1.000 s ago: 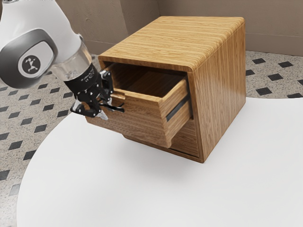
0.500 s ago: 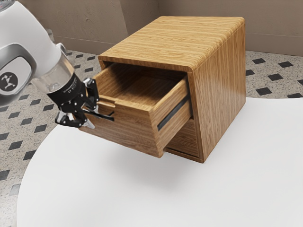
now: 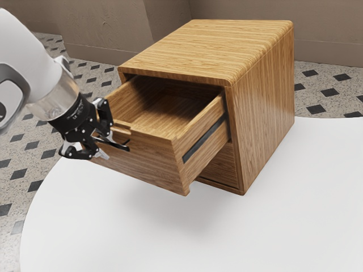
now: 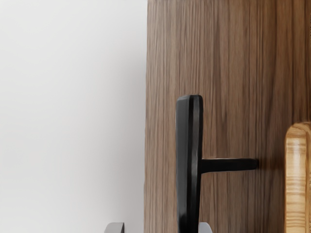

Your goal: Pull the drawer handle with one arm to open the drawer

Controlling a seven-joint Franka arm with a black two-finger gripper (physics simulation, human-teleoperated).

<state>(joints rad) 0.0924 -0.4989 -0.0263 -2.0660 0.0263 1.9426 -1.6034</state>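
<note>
A round white table (image 3: 227, 226) stands over a speckled floor (image 3: 34, 147) set with dark diamond tiles, a beige wall (image 3: 102, 22) behind. On it sits a wooden cabinet (image 3: 227, 51); its upper drawer (image 3: 159, 116) juts well out, showing bare wood inside. The black handle (image 3: 118, 145) on the drawer front lies between the spread, unclamped fingers of the gripper (image 3: 106, 139)

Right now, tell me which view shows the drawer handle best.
The wrist view: the drawer handle stands close up as a black bar, with one post joining it to the drawer front. In the exterior view the gripper covers most of it; a thin dark strip of it shows against the wood.
</note>
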